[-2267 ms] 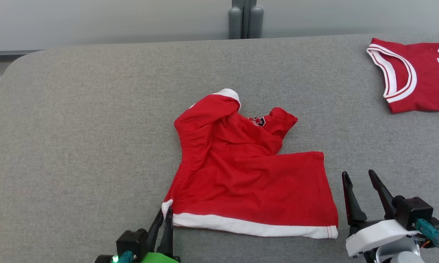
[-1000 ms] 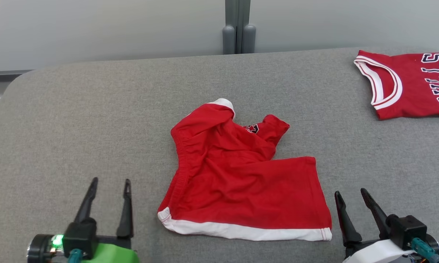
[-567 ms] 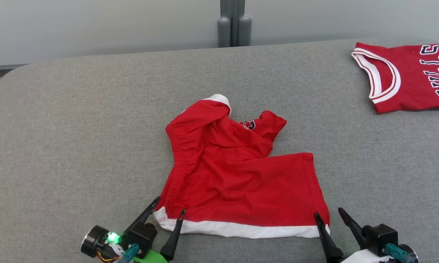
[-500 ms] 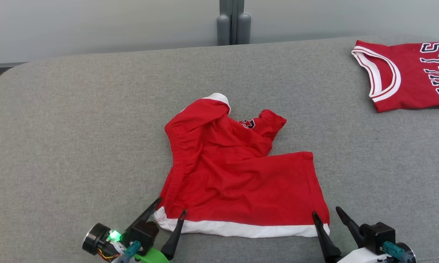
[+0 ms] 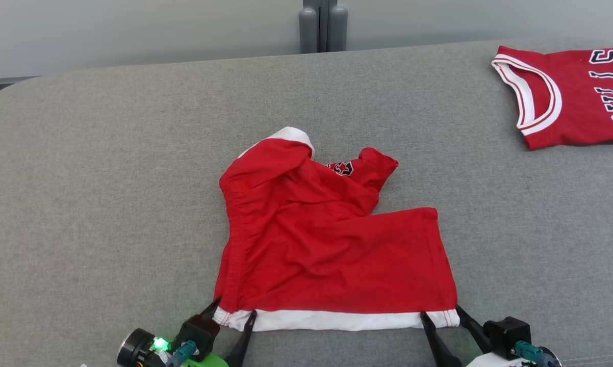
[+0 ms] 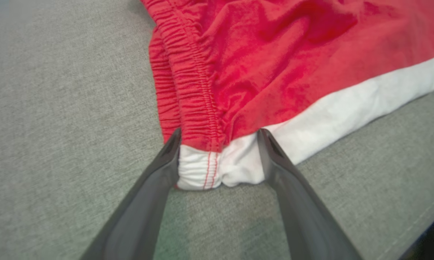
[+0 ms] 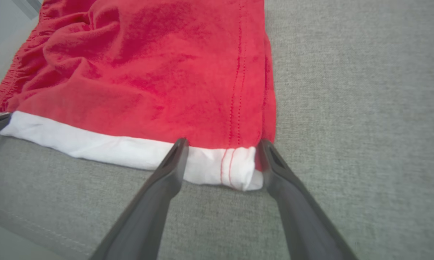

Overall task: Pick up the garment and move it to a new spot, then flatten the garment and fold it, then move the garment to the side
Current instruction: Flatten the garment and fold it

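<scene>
The crumpled red shorts with a white hem band (image 5: 327, 244) lie on the grey fabric tabletop (image 5: 107, 178). The left gripper (image 5: 235, 307) and right gripper (image 5: 440, 311), both spread wide, each straddle one near hem corner. A red jersey (image 5: 577, 97) lies well beyond the right fingers.

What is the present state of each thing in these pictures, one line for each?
Red shorts with white band: lying on the grey fabric surface, upper part crumpled, not lifted.
Left gripper: open, fingers astride the shorts' near left corner.
Right gripper: open, fingers astride the near right corner.
Red jersey with dark lettering: lying flat at the far right, untouched.
</scene>
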You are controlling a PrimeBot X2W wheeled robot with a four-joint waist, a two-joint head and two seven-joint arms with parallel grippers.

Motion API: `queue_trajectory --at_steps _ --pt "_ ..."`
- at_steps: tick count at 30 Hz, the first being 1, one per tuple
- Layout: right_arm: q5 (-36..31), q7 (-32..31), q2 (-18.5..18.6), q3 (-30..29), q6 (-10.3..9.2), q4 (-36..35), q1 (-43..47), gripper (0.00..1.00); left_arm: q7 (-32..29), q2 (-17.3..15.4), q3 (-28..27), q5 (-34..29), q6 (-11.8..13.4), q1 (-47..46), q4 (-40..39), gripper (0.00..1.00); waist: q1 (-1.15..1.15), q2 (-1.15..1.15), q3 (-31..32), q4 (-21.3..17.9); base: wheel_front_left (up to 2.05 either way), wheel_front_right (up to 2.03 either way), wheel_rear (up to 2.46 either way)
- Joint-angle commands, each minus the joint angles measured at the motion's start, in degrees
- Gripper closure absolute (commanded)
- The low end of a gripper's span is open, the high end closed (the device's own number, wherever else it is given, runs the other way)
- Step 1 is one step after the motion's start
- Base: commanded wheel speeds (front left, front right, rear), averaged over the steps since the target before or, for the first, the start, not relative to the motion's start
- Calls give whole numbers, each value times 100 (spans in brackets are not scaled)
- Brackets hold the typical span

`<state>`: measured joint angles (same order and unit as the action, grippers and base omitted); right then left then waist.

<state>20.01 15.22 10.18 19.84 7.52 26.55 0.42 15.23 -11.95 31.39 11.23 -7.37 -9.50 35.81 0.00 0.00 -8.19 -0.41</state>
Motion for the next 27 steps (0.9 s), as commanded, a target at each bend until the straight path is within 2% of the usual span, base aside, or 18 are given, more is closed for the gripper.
queue_trajectory --at_steps 1,2,3,5,6,11,18,22,27 --pt "46 -19 24 78 -7 131 -42 0 -34 22 67 97 -13 -14 122 0 0 0 -2 13 0 0 0" --pt "80 -20 21 150 -7 203 -74 0 -62 53 115 220 -14 -8 175 42 0 0 -7 18 0 0 0" --pt "127 -21 14 225 -6 268 -100 0 -104 68 162 279 -16 -10 209 61 0 0 -11 21 0 0 0" --pt "165 -48 10 451 -2 406 -194 87 -177 61 298 426 -19 -51 292 100 0 0 -26 11 0 0 0" --pt "207 -52 -10 586 6 450 -282 100 -206 74 386 534 -18 -70 329 100 0 0 -31 2 0 0 0" --pt "231 -8 79 513 -6 -86 -577 100 -99 94 489 891 -17 -299 85 100 0 0 -41 -8 0 0 0" --pt "135 -4 274 139 -7 -1072 -1185 100 -8 34 108 1423 -11 -913 -847 100 0 0 -189 -20 0 0 0" --pt "256 -4 421 38 -7 -1128 -2149 100 -124 -51 -16 1656 -12 -1869 -1224 100 0 0 -490 21 0 0 0" --pt "501 -4 615 177 -6 -601 -4031 100 -623 75 -73 2125 -12 -3693 -1136 100 0 0 -1124 53 0 0 0"
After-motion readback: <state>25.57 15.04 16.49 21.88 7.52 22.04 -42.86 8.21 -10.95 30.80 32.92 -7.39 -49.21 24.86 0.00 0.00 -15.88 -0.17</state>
